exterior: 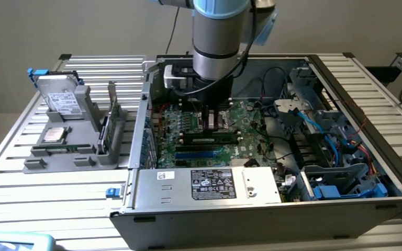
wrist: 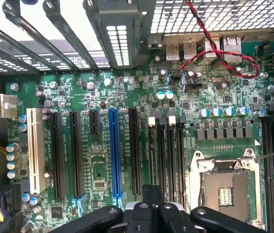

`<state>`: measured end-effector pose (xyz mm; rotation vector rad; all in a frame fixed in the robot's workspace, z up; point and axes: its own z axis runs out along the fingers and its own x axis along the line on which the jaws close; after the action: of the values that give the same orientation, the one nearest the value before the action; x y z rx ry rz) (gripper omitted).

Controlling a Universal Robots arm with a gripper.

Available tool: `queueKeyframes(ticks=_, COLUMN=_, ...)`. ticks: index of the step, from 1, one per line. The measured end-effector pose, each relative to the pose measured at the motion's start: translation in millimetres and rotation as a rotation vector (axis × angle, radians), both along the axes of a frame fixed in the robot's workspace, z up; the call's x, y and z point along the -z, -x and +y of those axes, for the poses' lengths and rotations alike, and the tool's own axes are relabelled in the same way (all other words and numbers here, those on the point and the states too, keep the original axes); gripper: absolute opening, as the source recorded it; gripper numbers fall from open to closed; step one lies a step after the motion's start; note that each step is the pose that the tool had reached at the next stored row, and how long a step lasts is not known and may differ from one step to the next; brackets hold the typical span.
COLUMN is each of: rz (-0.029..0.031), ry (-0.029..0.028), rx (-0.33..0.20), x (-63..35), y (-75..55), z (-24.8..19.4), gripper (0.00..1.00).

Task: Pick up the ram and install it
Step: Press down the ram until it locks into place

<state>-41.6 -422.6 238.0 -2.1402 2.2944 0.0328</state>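
Seating the ram (exterior: 211,139) looks to be the step in hand. The long, thin stick with its dark chips and pale label stands on edge in a slot on the green motherboard (exterior: 187,125) inside the open computer case (exterior: 257,209). The gripper (exterior: 213,124) hangs just above and beside it. Its fingers are pressed together and pinch nothing that I can see. Whether the stick is fully latched I cannot tell.

Any further pressing would, I judge, call for straight, even force along the stick's top edge, so both end clips catch and the thin board does not flex.

In the wrist view the gripper (wrist: 152,194) is matte black and angular, over rows of glossy black slots and one blue slot (wrist: 115,150). Beside them is the square, bright-metal processor socket (wrist: 224,187). The case is dull grey sheet steel, and the tabletop (exterior: 47,198) is ribbed aluminium slats.
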Motion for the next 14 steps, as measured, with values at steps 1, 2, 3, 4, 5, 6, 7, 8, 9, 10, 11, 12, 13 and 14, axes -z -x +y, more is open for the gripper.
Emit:
queueKeyframes(ticks=1, rz=-0.0004, ry=0.0001, rx=0.000, x=1.1, y=0.2, z=1.2, gripper=0.11)
queueKeyframes(ticks=2, rz=-0.0010, ry=0.0002, rx=0.000, x=1.7, y=0.4, z=2.5, gripper=0.11)
queueKeyframes(ticks=3, rz=-0.0024, ry=0.0000, rx=0.000, x=2.0, y=0.5, z=4.0, gripper=0.11)
queueKeyframes(ticks=4, rz=-0.0036, ry=0.0002, rx=0.000, x=2.3, y=0.7, z=5.3, gripper=0.11)
queueKeyframes(ticks=5, rz=-0.0046, ry=0.0001, rx=0.000, x=2.7, y=1.2, z=6.5, gripper=0.11)
queueKeyframes(ticks=6, rz=-0.0060, ry=0.0000, rx=0.001, x=3.0, y=2.5, z=6.9, gripper=0.11)
queueKeyframes(ticks=7, rz=-0.0072, ry=0.0002, rx=0.001, x=3.4, y=4.2, z=7.3, gripper=0.11)
queueKeyframes(ticks=8, rz=-0.0084, ry=0.0003, rx=0.001, x=3.9, y=5.9, z=7.6, gripper=0.11)
queueKeyframes(ticks=9, rz=-0.0095, ry=0.0006, rx=0.002, x=4.4, y=7.7, z=7.9, gripper=0.11)
queueKeyframes(ticks=10, rz=-0.0102, ry=0.0012, rx=0.002, x=5.2, y=9.6, z=8.1, gripper=0.11)
queueKeyframes(ticks=11, rz=-0.0116, ry=0.0016, rx=0.003, x=6.4, y=11.5, z=8.3, gripper=0.11)
queueKeyframes(ticks=12, rz=-0.0131, ry=0.0019, rx=0.003, x=7.8, y=13.3, z=8.5, gripper=0.11)
queueKeyframes(ticks=13, rz=-0.0145, ry=0.0020, rx=0.003, x=9.2, y=15.1, z=8.6, gripper=0.11)
queueKeyframes(ticks=14, rz=-0.0161, ry=0.0026, rx=0.003, x=10.5, y=16.6, z=8.6, gripper=0.11)
